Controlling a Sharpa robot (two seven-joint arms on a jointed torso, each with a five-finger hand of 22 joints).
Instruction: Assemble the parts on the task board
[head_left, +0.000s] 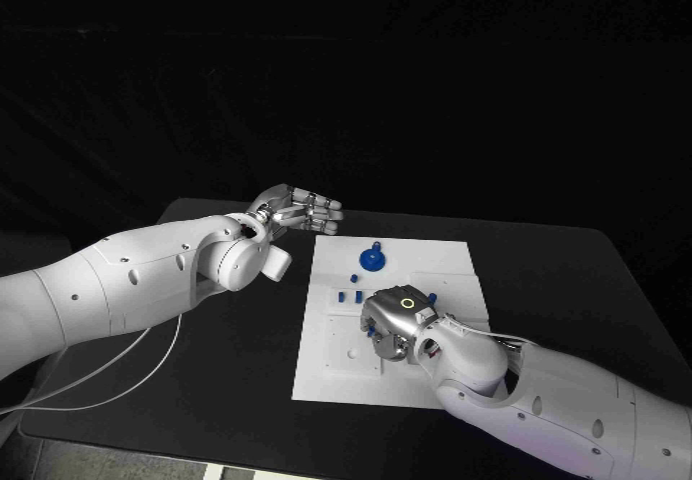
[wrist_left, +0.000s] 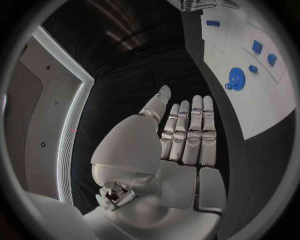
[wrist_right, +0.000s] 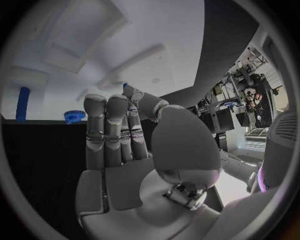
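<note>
While raised above the desk (head_left: 577, 270) off the far-left corner of the white board (head_left: 433, 262), left hand (head_left: 296, 212) held flat: fingers (wrist_left: 189, 135) straight, side by side, thumb a little apart, nothing in them. Same seen from left wrist, palm facing camera, board (wrist_left: 262, 100) off beyond the fingertips.

Right hand (head_left: 397, 322) low over near-middle of board, back of hand up, fingers bent down toward the plate. From right wrist, fingers (wrist_right: 112, 130) bent and close together, thumb tip meeting the index fingertip; whether anything pinched at the tips, cannot tell.

Round blue gear (head_left: 374, 260) on far part of board, clear of both hands; also seen from left wrist (wrist_left: 235, 78). Small blue pegs (head_left: 346, 295) left of right hand, standing on board, just beside it. More small blue pieces (wrist_left: 257, 46) on board past the gear from left wrist. From right wrist, blue post (wrist_right: 23, 103) upright and blue gear (wrist_right: 74, 116) beyond fingertips.
</note>
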